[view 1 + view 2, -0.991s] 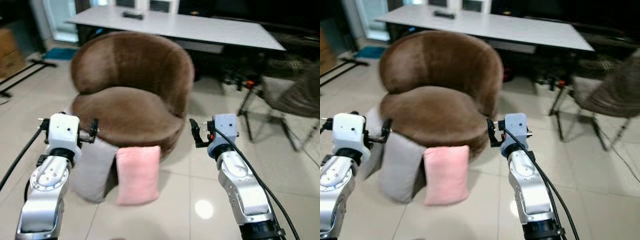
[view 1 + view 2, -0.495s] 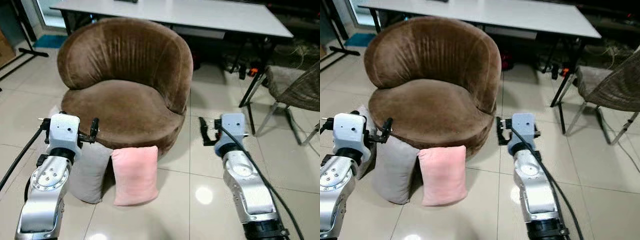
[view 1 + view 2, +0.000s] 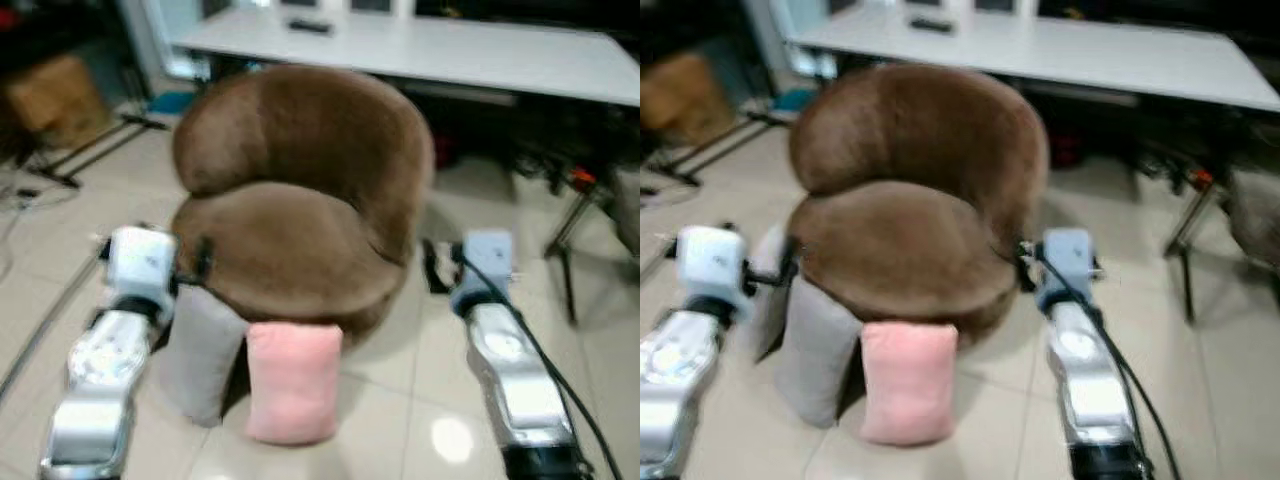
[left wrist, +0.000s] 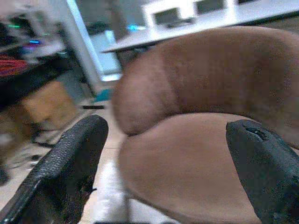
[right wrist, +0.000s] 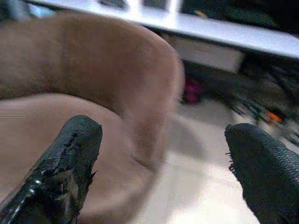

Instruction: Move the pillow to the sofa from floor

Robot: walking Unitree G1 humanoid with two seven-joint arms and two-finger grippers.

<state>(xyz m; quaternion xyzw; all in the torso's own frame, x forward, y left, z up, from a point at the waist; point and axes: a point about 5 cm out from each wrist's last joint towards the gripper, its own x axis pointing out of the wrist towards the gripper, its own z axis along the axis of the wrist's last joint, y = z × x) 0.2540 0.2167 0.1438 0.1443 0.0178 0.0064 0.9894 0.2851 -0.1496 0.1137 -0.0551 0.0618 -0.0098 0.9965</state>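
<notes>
Left eye view, blurred, looks down on a round brown armchair (image 3: 300,210) on a pale tiled floor (image 3: 400,400); a pink pillow (image 3: 293,381) stands upright on the floor, leaning against the front of the chair's base; a grey pillow (image 3: 200,353) stands just beside it on the robot's left, touching both the chair and the pink pillow. Both silver arms reach forward at roughly seat height; the left claw (image 3: 200,268) sits close to the seat's left edge, just above the grey pillow, and the right claw (image 3: 432,268) hovers off the chair's right side, above bare floor.

Left wrist view shows the left claw's 2 black fingers (image 4: 70,163) spread wide with nothing between them, the chair's seat and curved back ahead; right wrist view shows the right claw's fingers (image 5: 70,158) likewise spread wide and empty, pointed past the chair's right flank toward the floor.

Behind the chair runs a long white table (image 3: 420,50) carrying a small dark item, too blurred to identify; a cardboard box (image 3: 55,95) sits at far left, and thin dark metal legs (image 3: 565,240) stand on the right.
</notes>
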